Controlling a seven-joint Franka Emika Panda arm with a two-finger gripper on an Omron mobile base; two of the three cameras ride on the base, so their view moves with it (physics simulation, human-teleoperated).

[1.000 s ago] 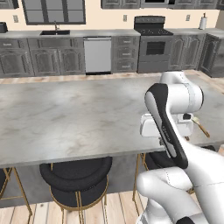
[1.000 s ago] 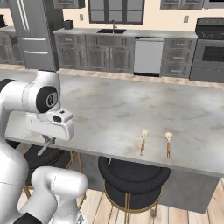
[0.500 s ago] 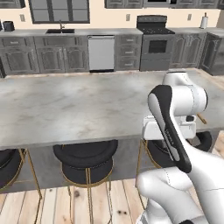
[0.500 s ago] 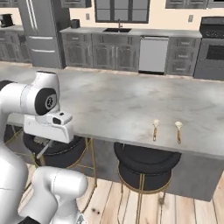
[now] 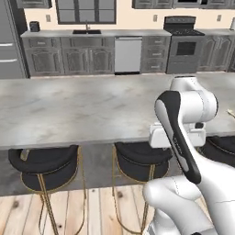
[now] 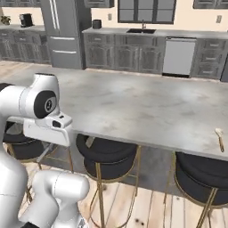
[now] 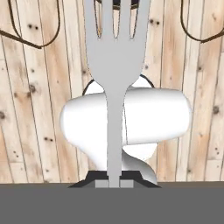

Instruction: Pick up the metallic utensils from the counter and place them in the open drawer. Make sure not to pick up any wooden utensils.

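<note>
Now, risk: the fork (image 7: pixel 114 65) could slip or swing loose while it is carried, as it seems pinched only at the very end of its handle, with the whole length standing free.
Cause: a thin smooth handle in a small grip, and any knock against the worktop (image 5: pixel 78 110) edge or a stool (image 5: pixel 43 166) on the way to the drawer.
Second risk: a wooden utensil (image 6: pixel 219 139) lies at the near right edge of the worktop in the right base view; reaching there by mistake would break the rule against wooden ones.
Gripper: the gripper (image 7: pixel 114 183) is closed on the fork's handle end.
Fork, place: off the worktop, held out from the hand over the plank floor (image 7: pixel 35 87).
Fork, look: flat, thin, silver-grey, four tines fanned at the far end, narrow straight handle.
Drawer: not visible, so I cannot judge how near it is.
</note>
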